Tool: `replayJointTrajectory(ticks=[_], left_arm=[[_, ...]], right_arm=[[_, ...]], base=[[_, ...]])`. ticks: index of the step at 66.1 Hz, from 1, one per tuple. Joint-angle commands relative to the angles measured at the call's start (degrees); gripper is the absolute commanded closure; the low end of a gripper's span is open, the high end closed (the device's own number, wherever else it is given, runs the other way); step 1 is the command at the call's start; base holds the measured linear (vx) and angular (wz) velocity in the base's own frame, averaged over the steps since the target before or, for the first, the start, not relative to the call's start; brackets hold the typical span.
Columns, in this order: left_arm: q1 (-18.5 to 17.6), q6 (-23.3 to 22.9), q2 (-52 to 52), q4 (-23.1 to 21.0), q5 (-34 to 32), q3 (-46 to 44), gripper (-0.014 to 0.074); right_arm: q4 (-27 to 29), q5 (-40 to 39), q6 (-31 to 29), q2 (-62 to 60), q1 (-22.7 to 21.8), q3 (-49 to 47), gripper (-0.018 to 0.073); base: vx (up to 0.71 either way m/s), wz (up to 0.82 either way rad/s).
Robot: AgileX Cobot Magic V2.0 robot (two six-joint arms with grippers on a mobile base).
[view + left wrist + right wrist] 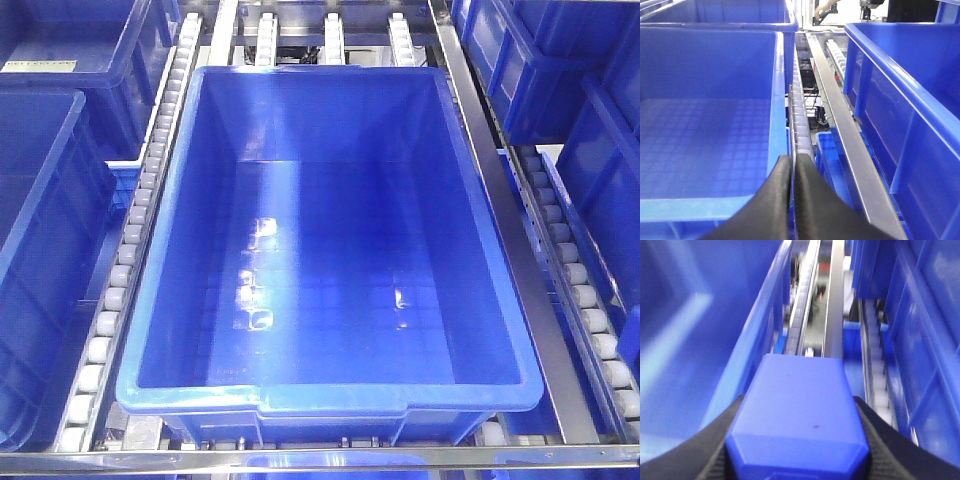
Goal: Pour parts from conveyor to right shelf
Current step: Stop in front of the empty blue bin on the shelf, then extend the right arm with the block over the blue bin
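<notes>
In the front-facing view a large blue bin (325,250) sits on the roller conveyor (130,250), filling most of the lane between the 2 roller tracks, with its near rim close to the front steel rail (320,457). Its ribbed floor shows only glare. More blue bins (40,250) stand to the left and right on neighbouring lanes. Neither arm appears in this view.

The left wrist view shows the left gripper (792,200) with its 2 black fingers (772,205) pressed together and nothing between them. It hangs over the roller strip (799,120) running beside the right wall of a bin (710,130), with a steel rail (840,130) and another bin (910,115) further right.

In the right wrist view the right gripper (797,440) is clamped on a blue block-shaped part (797,415), its black fingers (720,450) pressing both sides. The part is held in the air just beside the outer wall of a bin (755,355), above the roller track and rail (832,305). The background is blurred.
</notes>
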Motion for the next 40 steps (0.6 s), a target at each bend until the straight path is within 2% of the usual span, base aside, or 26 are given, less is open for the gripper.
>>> replayJointTrajectory(ticks=[1, 9, 15, 30, 40], left_arm=[[-0.42, -0.49, 0.93, -0.45, -4.52, -1.12, 0.0602], [-0.42, -0.49, 0.93, -0.45, -4.52, -1.12, 0.0602], [-0.42, -0.49, 0.93, -0.45, -4.52, -1.12, 0.0602], [-0.42, -0.49, 0.93, -0.45, -4.52, -1.12, 0.0602], [-0.42, -0.49, 0.93, -0.45, -4.52, -1.12, 0.0602]], right_arm=[[-0.64, -6.22, 0.14, 4.4, -0.29, -3.47, 0.0564], [-1.17, -6.35, 0.77, 13.89, 0.5, -8.16, 0.0564], [-2.22, -6.41, 1.7, 22.83, 2.8, -13.98, 0.0564], [-8.88, -4.52, 11.13, 43.19, 14.51, -29.75, 0.0564], [-10.11, -2.38, 13.46, 54.98, 21.51, -38.74, 0.0564]], base=[[0.0, 0.0], [0.0, 0.0], [0.0, 0.0], [0.0, 0.0], [0.0, 0.0]])
